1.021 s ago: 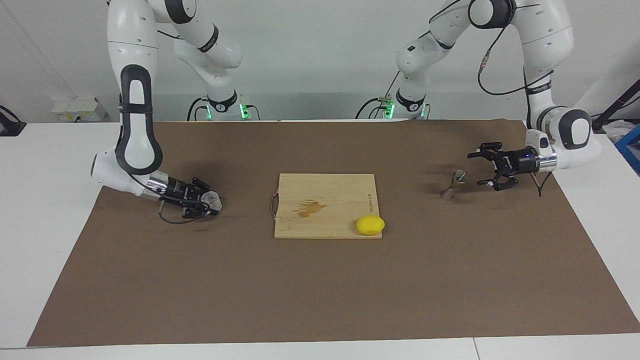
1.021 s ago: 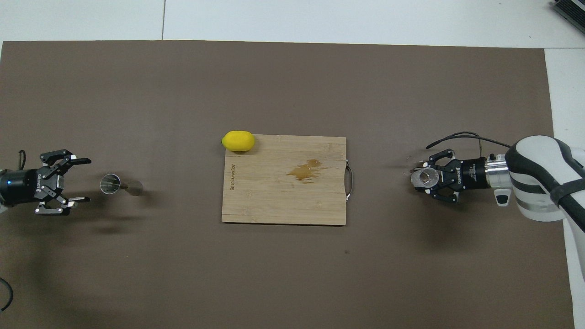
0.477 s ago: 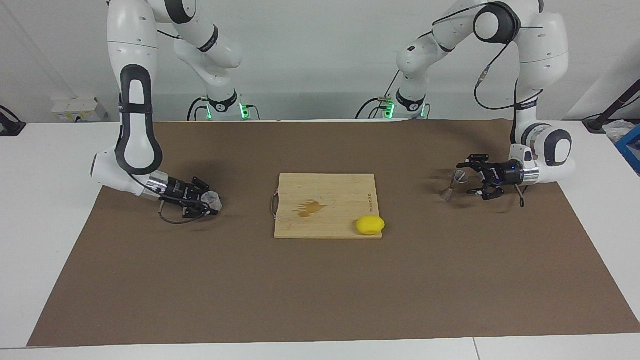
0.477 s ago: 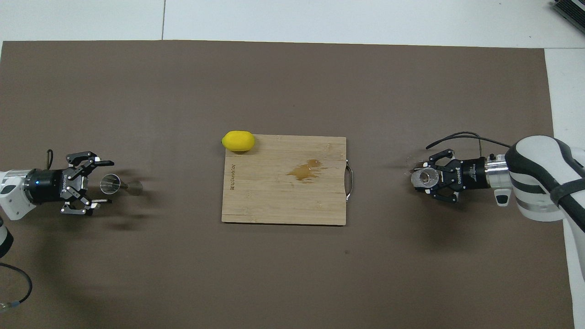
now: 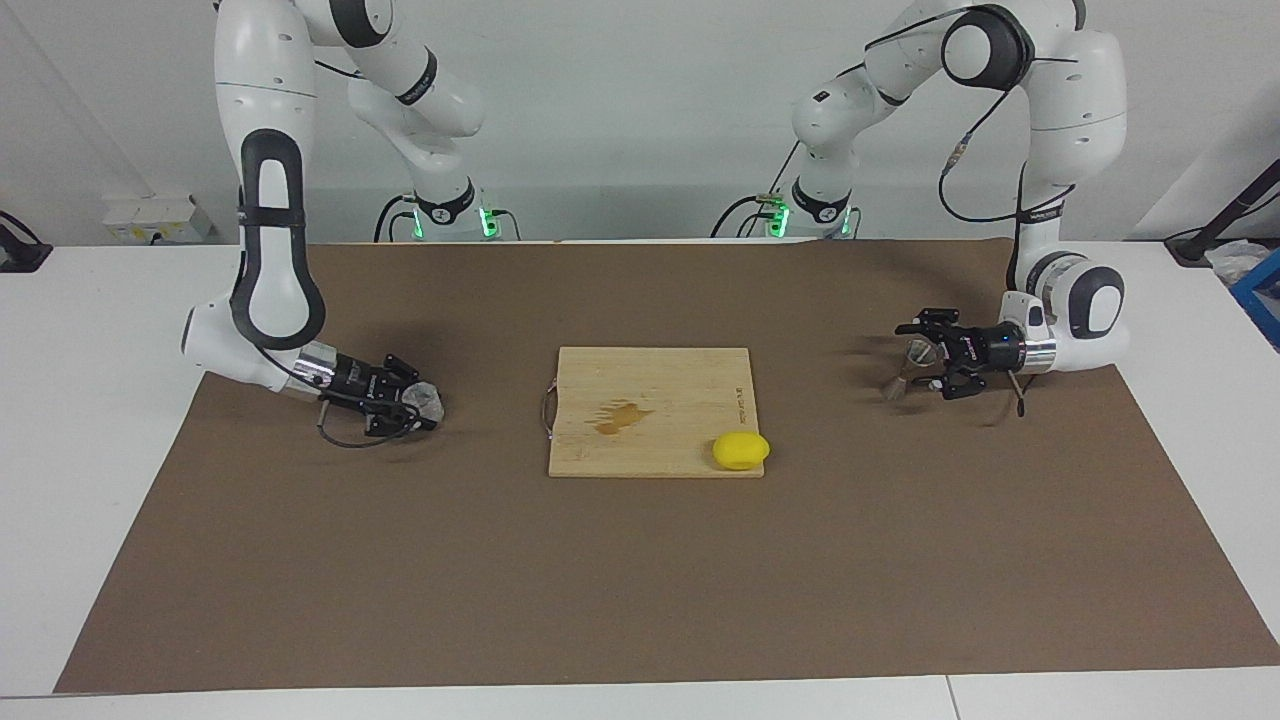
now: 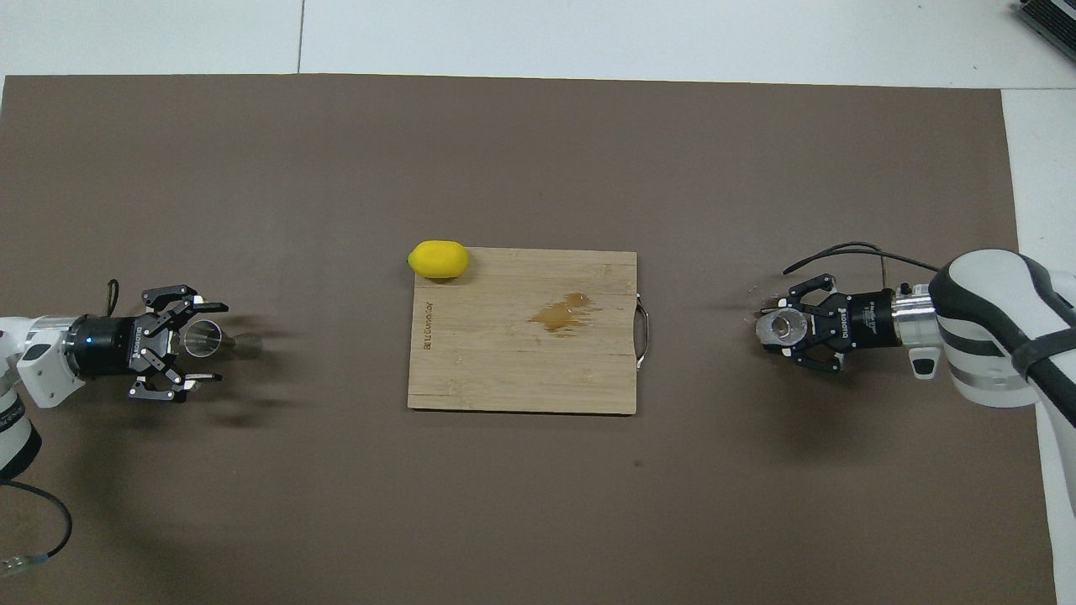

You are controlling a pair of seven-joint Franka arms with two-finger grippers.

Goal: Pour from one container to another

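Brown matting covers my table; cutting board point(image 5: 650, 410) and lemon point(image 5: 741, 450) lie mid-table. At the right arm's end, my right gripper point(image 5: 408, 404) pinches the glass tumbler point(image 6: 779, 328), low over the mat. At the left arm's end, my left gripper point(image 6: 195, 344), fingers spread, brackets the upright jigger point(image 5: 908, 366). I should centre on its waist, then close gently.

Glossy white arm point(image 5: 262, 190) segments, black joint bands, black cables.
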